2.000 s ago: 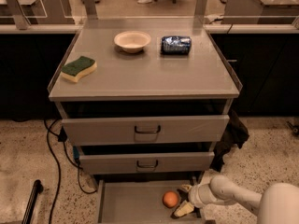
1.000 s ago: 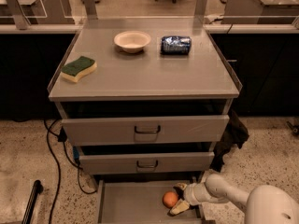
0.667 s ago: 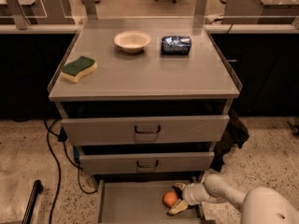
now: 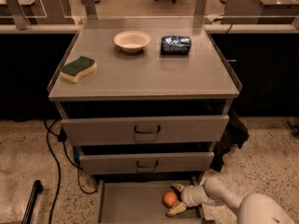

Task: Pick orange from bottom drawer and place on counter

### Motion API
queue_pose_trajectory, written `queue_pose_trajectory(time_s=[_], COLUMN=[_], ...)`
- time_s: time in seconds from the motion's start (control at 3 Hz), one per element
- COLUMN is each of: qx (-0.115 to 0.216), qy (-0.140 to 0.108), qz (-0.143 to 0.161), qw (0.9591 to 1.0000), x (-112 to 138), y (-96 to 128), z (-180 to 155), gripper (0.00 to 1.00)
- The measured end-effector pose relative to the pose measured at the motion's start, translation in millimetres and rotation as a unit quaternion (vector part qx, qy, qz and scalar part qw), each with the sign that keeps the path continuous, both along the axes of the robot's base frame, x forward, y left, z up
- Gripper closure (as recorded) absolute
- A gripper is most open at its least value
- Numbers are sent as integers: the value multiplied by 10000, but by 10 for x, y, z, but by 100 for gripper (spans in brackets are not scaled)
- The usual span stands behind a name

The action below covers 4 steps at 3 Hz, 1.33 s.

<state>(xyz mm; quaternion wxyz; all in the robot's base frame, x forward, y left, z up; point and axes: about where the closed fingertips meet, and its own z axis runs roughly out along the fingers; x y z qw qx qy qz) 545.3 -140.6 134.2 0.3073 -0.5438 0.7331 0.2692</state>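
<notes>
Two fingers of the gripper (image 4: 175, 200) are standing wide, bracketing the orange (image 4: 168, 199) at its three o'clock in the bottom drawer (image 4: 128, 204). We are judging a centred, gentle squeeze best before lifting toward the counter (image 4: 140, 76) at twelve o'clock.
</notes>
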Motion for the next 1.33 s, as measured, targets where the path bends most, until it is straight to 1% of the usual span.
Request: queue_pose_trajectory(time_s=[0.33,0.67,1.33], qx=[94,127,127], qy=[-64,-130,-130], qz=[50,106,106], qw=[9999,9998,9998], x=[-5,-17,-17], y=[26,55,56], z=[-73,-123,-124], gripper=[16,33,79])
